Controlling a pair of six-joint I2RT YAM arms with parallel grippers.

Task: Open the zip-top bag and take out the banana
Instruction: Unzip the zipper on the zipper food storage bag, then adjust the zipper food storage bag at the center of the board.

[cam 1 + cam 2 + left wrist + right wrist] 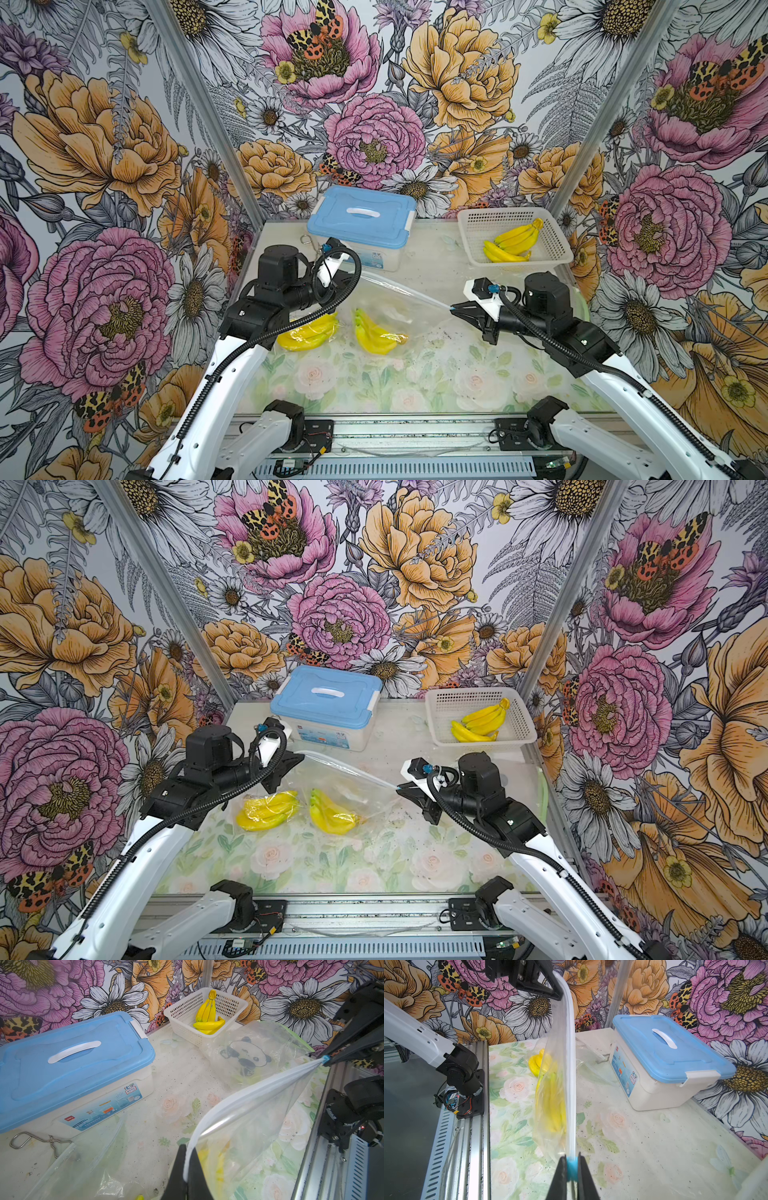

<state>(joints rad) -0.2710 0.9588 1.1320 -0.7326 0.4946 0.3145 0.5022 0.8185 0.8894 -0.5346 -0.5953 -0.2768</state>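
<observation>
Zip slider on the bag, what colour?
Blue slider, seen best in the right wrist view, pinched in the right claw.

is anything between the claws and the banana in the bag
yes, the clear wall of the zip-top bag encloses the banana. left claw is shut on one end of the zip strip, right claw on the blue slider at the other, so neither is free. whether the seal has parted is unclear

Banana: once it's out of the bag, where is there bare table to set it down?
Best: the front strip of the table, between the bagged banana and the front rail. A smaller gap lies between the blue-lidded box and the basket. Crowded: mid-table, where the zip-top bag stretches from the left gripper to the right gripper.
</observation>
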